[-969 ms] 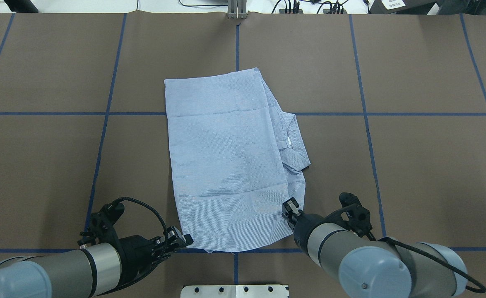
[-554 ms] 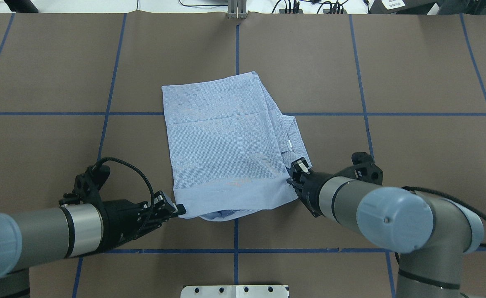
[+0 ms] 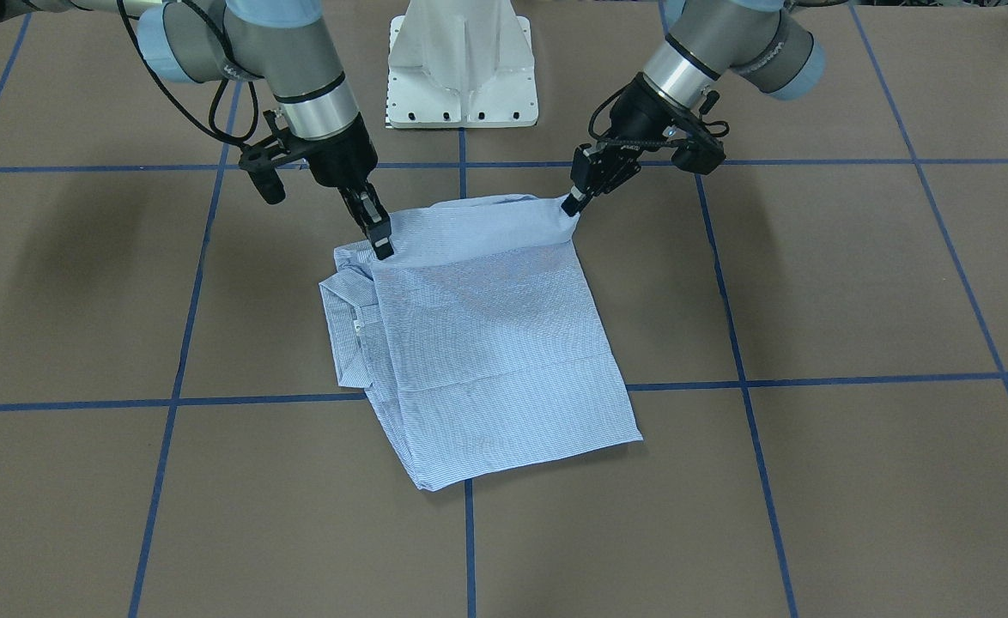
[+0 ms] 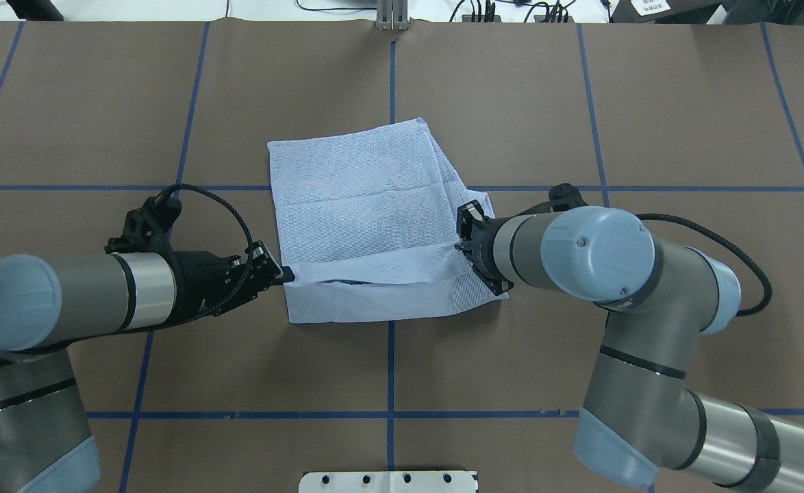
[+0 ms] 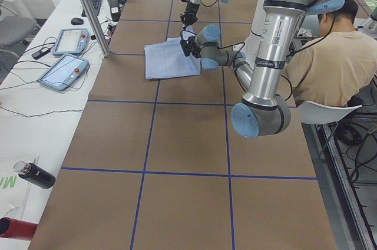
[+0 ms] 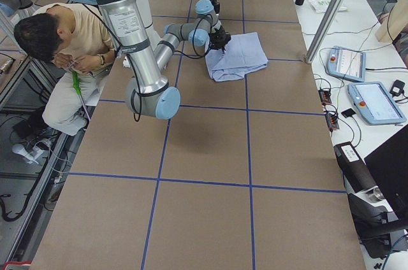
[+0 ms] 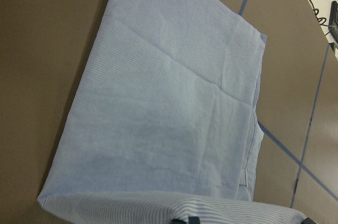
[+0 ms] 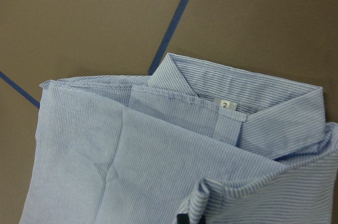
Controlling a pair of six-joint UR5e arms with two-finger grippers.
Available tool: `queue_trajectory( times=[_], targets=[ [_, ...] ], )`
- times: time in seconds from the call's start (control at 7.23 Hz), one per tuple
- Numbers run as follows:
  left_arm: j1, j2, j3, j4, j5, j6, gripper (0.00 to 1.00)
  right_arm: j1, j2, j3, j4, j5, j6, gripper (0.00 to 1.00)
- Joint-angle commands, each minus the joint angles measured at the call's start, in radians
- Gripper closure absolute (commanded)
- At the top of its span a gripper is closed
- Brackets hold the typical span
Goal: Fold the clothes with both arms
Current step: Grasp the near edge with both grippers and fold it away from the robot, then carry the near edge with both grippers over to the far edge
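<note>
A light blue striped shirt (image 4: pixel 354 198) lies folded near the middle of the brown worktop (image 4: pixel 580 123), over a crossing of blue tape lines (image 4: pixel 717 188). Its far part rests flat, while the edge nearest the robot is raised off the surface and held at both corners. The left hand (image 4: pixel 285 275) is pinching the corner on the robot's left. The right hand (image 4: pixel 462 241) is pinching the corner on the collar side. Between them the lifted cloth sags in a loose band above the flat part. The collar (image 8: pixel 248 84), with a small white label (image 8: pixel 226 104) marked 2, lies just below the right hand. A person (image 5: pixel 330 55) sits beside the robot.
</note>
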Motion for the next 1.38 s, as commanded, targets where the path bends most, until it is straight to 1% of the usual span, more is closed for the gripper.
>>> queue_trajectory(
  times=[0.0,0.14,0.28,0.42,0.55,0.83,1.25],
  targets=[
    [-0.06,-0.086,0.151,-0.013,-0.01,0.031,1.0,0.06,0.114,-0.154,0.002,0.055,-0.067,1.0],
    [-0.094,-0.087,0.168,-0.013,-0.011,0.081,1.0,0.092,0.168,-0.226,0.002,0.09,-0.082,1.0],
    [-0.12,-0.087,0.168,-0.012,-0.016,0.083,1.0,0.121,0.199,-0.271,0.002,0.109,-0.116,1.0],
    [-0.16,-0.087,0.168,-0.012,-0.064,0.1,1.0,0.149,0.228,-0.309,0.002,0.138,-0.137,1.0],
    [-0.179,-0.089,0.175,-0.012,-0.081,0.124,1.0,0.154,0.257,-0.357,0.011,0.144,-0.142,1.0],
    [-0.208,-0.126,0.24,-0.013,-0.082,0.158,1.0,0.16,0.28,-0.473,0.135,0.143,-0.142,1.0],
    [-0.26,-0.182,0.288,-0.01,-0.086,0.169,1.0,0.203,0.351,-0.565,0.141,0.147,-0.183,1.0]
  ],
)
